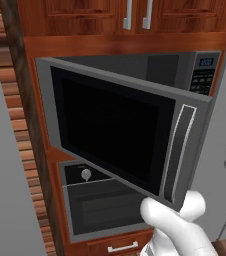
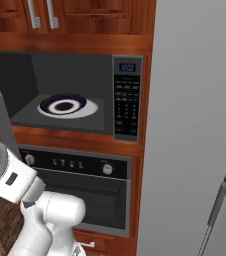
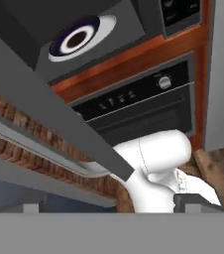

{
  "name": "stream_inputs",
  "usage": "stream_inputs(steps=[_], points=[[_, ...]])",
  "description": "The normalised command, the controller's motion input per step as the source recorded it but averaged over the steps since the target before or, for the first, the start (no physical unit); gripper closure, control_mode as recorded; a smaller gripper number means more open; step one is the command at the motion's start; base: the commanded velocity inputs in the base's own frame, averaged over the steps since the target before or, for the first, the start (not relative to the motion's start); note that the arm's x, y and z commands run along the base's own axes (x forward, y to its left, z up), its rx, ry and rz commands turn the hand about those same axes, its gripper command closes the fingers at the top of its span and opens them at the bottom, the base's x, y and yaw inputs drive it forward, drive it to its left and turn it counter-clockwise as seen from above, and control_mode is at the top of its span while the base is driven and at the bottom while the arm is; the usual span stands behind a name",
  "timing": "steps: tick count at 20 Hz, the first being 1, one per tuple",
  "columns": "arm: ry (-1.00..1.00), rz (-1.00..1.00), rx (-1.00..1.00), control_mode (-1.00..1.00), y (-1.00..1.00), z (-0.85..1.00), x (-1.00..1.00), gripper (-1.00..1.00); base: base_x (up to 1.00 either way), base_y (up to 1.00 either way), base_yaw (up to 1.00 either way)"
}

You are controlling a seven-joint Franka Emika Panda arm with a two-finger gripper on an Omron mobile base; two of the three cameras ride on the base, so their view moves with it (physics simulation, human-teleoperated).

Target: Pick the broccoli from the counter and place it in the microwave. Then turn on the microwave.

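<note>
The microwave [image 1: 197, 75] is set into the wood cabinetry with its black glass door [image 1: 110, 130] swung wide open toward me. From the right base view I look into its grey cavity [image 2: 65, 70], where a white plate [image 2: 65, 106] with a dark blue ring and brown centre lies on the floor. Keypad and blue display [image 2: 127, 100] are on its right. My gripper [image 3: 115, 204] is in front of the open microwave and looks down at the plate [image 3: 82, 37]. Its two tips stand far apart with nothing between them. The broccoli and the counter are out of view.
A black-fronted oven [image 2: 85, 185] with round knobs sits under the microwave. A grey fridge wall [image 2: 195, 125] with a long handle [image 2: 222, 195] stands on the right. Wooden cabinets [image 1: 135, 15] hang above. My white arm [image 1: 175, 220] rises under the door's handle edge.
</note>
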Motion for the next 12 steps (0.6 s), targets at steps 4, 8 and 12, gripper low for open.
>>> stream_inputs(steps=[4,8,12], points=[[0.0,0.02,0.39,-1.0,-0.42,0.0,0.27,-1.0,0.0,0.0,0.0],[0.0,0.0,0.36,-1.0,-0.18,-0.01,0.49,-1.0,0.0,0.0,0.0],[0.0,0.0,0.37,-1.0,-0.08,-0.12,0.6,-1.0,0.0,0.0,0.0]])
